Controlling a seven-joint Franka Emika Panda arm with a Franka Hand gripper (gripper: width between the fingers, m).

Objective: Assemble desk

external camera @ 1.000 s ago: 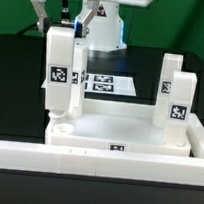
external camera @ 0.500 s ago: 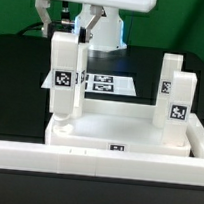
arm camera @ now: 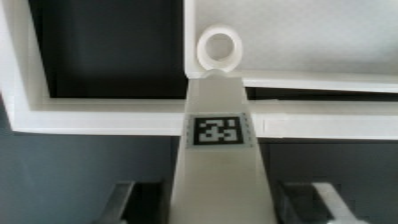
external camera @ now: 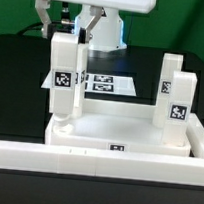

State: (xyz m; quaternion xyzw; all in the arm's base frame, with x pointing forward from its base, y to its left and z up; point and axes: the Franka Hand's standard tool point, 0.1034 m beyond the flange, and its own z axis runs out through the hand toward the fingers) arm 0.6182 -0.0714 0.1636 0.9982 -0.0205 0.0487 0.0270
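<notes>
Claw (external camera: 69,29) grips upright leg (external camera: 64,79) over panel (external camera: 112,134) corner; two legs stand opposite.

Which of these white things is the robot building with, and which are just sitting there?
Building with:
- desk panel
- leg held in the gripper, over a corner socket
- two legs standing on the panel at the exterior view's right

Just sitting there:
- marker board
- border rail in front
</notes>
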